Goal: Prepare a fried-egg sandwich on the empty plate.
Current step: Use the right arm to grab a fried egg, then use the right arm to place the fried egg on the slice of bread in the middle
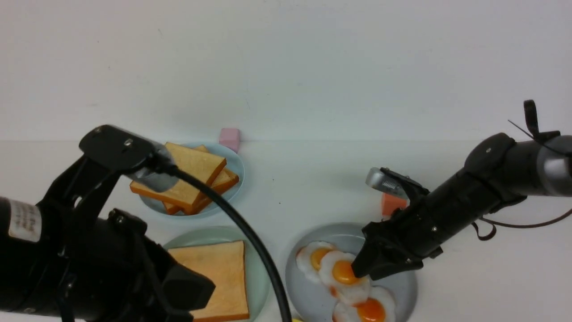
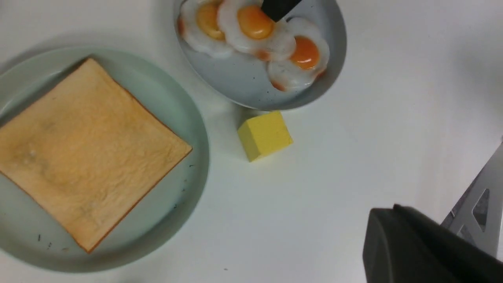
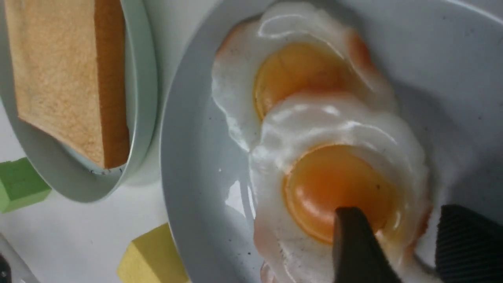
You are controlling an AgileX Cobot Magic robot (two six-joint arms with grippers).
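Observation:
One toast slice (image 1: 219, 277) lies flat on the mint-green empty plate (image 1: 262, 273), which also shows in the left wrist view (image 2: 188, 118). My left gripper (image 1: 208, 288) hovers at that plate's near left, shut with nothing in it (image 2: 377, 236). Three fried eggs overlap on the grey plate (image 1: 295, 286). My right gripper (image 1: 359, 270) is down on the middle egg (image 1: 344, 273). Its jaws are open. In the right wrist view (image 3: 401, 220) one finger (image 3: 353, 243) rests on the orange yolk and the other stands past the egg's (image 3: 338, 129) edge, so the rim lies between them.
A light-blue plate (image 1: 237, 165) behind holds several stacked toast slices (image 1: 192, 179). A pink block (image 1: 229, 137) sits beyond it and an orange block (image 1: 393, 203) behind the grey plate. A yellow block (image 2: 264, 135) lies by the grey plate's near edge, a green block (image 3: 19, 184) by the mint plate.

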